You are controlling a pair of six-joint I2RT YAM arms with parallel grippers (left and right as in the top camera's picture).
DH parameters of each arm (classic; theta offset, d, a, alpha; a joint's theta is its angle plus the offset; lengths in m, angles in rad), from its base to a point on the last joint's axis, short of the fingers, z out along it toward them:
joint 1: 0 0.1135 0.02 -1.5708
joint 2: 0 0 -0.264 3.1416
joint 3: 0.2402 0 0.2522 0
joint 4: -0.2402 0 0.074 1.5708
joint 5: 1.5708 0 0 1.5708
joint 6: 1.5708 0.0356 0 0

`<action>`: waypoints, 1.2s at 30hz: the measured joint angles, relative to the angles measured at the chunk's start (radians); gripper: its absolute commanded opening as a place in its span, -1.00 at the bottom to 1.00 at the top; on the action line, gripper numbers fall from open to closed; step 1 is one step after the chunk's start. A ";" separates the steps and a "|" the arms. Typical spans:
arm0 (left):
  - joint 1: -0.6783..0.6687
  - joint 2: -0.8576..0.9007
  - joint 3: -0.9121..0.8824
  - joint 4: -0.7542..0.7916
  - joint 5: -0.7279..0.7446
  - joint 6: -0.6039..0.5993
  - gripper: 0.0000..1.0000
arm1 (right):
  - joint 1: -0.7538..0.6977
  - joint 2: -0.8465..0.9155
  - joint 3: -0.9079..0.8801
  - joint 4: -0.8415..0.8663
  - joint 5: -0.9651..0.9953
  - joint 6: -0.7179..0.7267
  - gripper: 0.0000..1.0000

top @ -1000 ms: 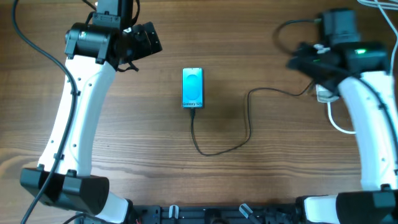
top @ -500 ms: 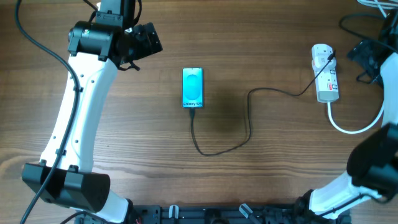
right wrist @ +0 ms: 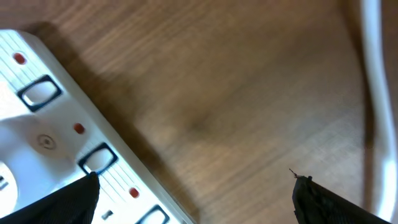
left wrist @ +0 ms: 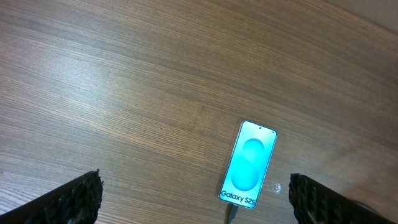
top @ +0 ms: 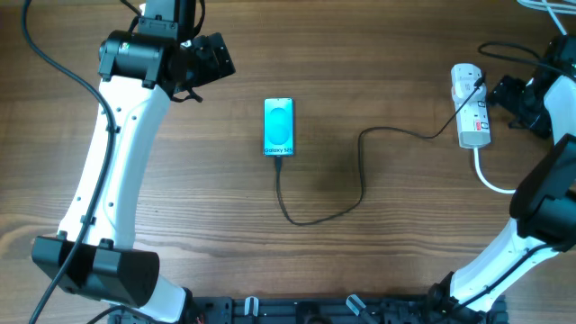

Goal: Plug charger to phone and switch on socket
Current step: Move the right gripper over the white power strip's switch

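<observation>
The phone (top: 279,127) lies flat in the middle of the table with its turquoise screen up; the left wrist view shows it too (left wrist: 249,163). The charger (top: 360,171), a thin black cable, runs from the phone's "Galaxy" end, loops toward the front, then goes right to a plug in the socket (top: 471,108). Its tip touches the phone's edge (left wrist: 230,214). My left gripper (top: 219,58) is open and empty, up and left of the phone, which shows between its fingers (left wrist: 196,200). My right gripper (top: 502,93) is open just right of the socket, whose switches and red marks (right wrist: 56,143) lie by its left finger (right wrist: 196,200).
The socket's thick white cord (top: 493,180) curves off to the right behind my right arm and also shows in the right wrist view (right wrist: 373,93). Both arm bases stand at the table's front edge (top: 288,310). Bare wood lies between the phone and the socket.
My right arm came down from above the socket to just right of it. The socket now shows fully. The left arm, phone and cable stayed put.
</observation>
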 measured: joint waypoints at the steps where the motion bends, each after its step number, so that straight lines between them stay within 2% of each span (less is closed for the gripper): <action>1: 0.000 0.000 0.000 0.000 0.000 0.000 1.00 | 0.000 0.005 -0.005 0.013 -0.008 -0.003 0.99; 11: 0.000 0.000 0.000 0.000 0.000 0.000 1.00 | -0.008 0.027 -0.016 0.065 -0.034 0.035 0.99; 36: 0.000 0.000 0.000 0.000 0.000 0.000 1.00 | -0.015 0.057 -0.024 0.071 -0.111 0.030 0.99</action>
